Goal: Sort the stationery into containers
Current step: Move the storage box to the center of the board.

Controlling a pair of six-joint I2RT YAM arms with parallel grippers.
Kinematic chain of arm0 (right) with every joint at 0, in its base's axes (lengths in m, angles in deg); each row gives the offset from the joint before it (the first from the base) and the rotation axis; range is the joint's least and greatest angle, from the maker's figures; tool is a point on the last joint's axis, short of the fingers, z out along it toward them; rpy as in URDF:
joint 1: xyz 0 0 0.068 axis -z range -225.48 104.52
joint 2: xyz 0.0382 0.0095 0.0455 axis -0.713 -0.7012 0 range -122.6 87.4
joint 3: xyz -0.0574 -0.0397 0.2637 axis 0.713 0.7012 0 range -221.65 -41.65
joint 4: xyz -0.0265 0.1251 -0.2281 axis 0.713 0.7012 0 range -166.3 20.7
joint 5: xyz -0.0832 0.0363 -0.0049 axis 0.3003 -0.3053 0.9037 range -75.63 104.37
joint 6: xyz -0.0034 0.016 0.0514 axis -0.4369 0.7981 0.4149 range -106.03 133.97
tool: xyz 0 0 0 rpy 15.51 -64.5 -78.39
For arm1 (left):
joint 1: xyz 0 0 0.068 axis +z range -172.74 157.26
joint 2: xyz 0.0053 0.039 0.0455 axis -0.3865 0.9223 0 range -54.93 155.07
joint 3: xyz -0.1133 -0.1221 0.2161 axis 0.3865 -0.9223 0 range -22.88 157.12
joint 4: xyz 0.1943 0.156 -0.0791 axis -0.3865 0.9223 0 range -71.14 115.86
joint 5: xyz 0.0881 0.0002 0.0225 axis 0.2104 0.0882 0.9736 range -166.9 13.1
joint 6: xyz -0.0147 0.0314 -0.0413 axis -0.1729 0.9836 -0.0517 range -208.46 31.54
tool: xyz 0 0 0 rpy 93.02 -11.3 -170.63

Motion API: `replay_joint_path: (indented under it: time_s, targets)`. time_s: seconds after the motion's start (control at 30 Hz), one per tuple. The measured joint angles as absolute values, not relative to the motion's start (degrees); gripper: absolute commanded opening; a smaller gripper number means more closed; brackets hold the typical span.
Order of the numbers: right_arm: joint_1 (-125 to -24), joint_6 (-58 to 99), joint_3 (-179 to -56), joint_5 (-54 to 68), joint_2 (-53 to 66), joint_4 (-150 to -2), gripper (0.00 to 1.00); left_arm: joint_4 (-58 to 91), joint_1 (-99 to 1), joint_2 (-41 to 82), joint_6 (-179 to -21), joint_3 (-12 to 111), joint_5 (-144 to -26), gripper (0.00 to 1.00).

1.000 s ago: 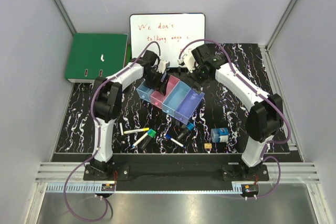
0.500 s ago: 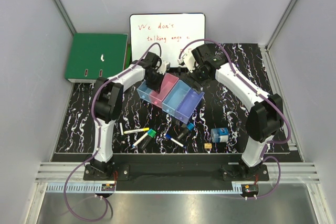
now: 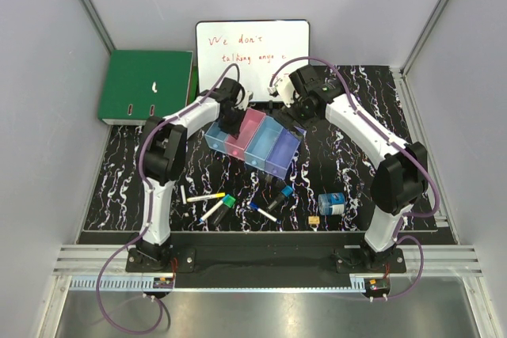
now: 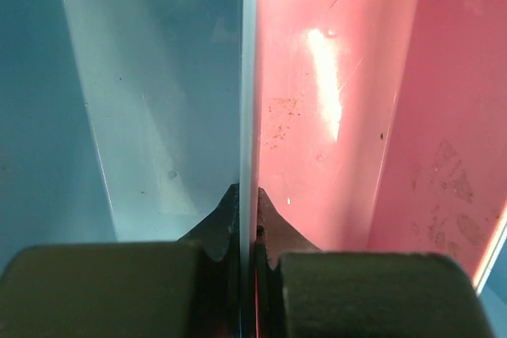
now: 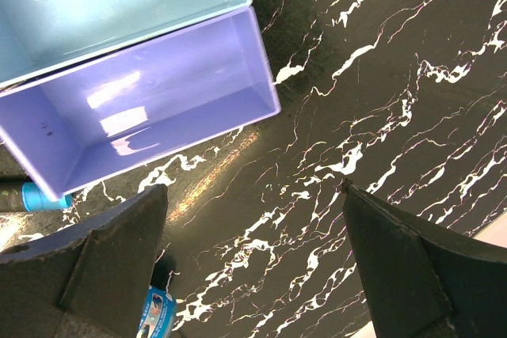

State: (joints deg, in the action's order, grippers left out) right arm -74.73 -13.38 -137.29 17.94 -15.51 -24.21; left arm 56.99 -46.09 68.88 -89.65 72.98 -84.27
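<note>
Bins (image 3: 255,142) sit flatter now | left gripper (image 4: 246,223) pinches blue-pink divider (image 4: 248,77) | right gripper (image 5: 249,195) wide, empty, bins' 1 o'clock | step: placing bins | next: pens (image 3: 207,196), 6 o'clock

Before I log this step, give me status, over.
Left tool shut on blue-pink bin divider. Right tool open, by purple bin. Stationery loose on table; bins empty.

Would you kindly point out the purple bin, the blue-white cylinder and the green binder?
purple bin (image 3: 283,150): top external view, its floor.
blue-white cylinder (image 3: 332,203): top external view, its side.
green binder (image 3: 145,85): top external view, its cover.
</note>
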Motion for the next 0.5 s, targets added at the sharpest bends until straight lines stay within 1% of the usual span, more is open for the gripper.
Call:
replay_joint_path:
  time_s: [0.33, 0.5]
  targets:
    - [-74.8, -12.9, -137.2, 18.0, -14.0, -24.2, 1.0, 59.7, -45.6, 72.4, -96.8, 79.0, -84.2, 0.0]
    - [-74.8, -12.5, -137.2, 18.0, -13.4, -24.2, 1.0, 59.6, -45.0, 72.8, -101.6, 79.9, -85.3, 0.0]
